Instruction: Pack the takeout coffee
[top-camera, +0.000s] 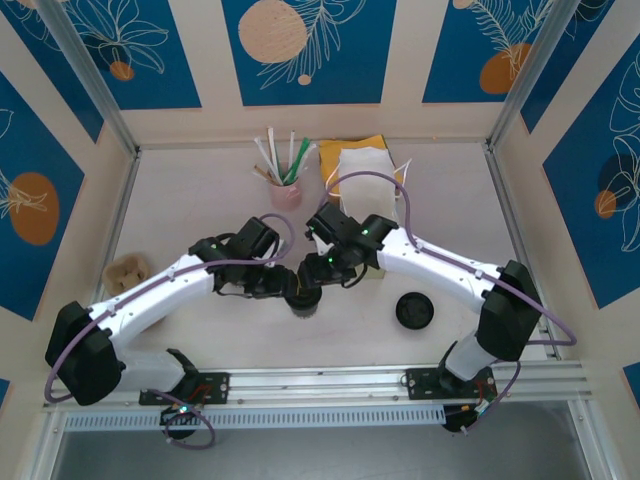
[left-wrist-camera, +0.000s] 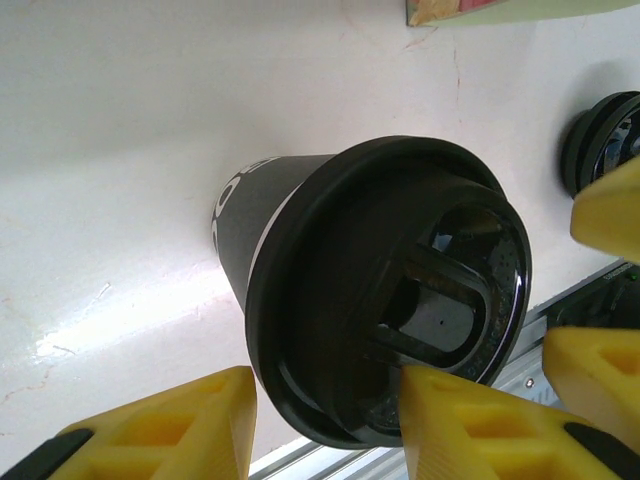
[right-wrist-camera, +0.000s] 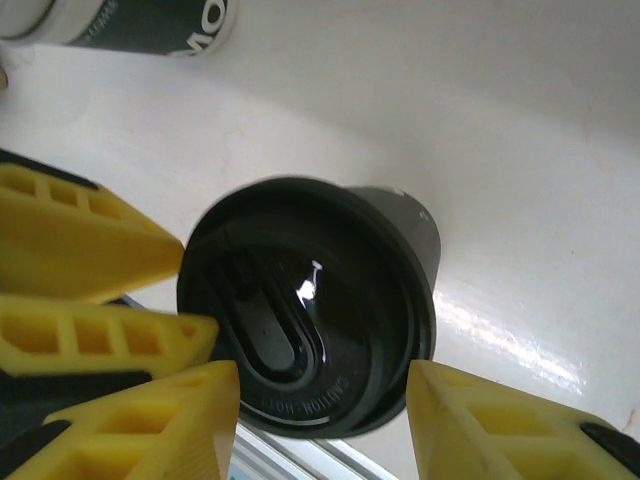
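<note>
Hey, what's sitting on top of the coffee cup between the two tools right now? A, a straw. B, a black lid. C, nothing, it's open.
B: a black lid covers the mouth of the coffee cup, as both wrist views show.

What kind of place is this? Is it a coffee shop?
Probably a pretend coffee counter built for robot practice: a lidded takeout coffee, a pink cup of straws and a paper bag sit on a table walled by painted blue panels.
</note>
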